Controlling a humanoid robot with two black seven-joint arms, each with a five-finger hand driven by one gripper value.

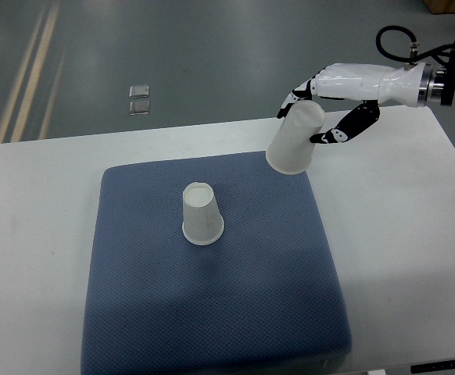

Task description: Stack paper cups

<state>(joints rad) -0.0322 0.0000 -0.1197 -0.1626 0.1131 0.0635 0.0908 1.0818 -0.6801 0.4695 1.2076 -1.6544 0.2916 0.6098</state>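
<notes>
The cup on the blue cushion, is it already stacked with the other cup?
No, that cup stands alone upside down on the cushion, while the right hand holds the second cup apart.

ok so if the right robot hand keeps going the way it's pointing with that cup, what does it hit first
Probably the upside-down paper cup on the blue cushion. The right robot hand points down-left with its held cup tilted that way, but depth is unclear; it might meet the cushion first.

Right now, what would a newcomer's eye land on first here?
The right hand, reaching in from the upper right, grips a paper cup tilted mouth-down over the far right corner of the blue cushion. A second cup stands upside down near the cushion's middle, apart from the held one. The cushion lies on a white table.
</notes>
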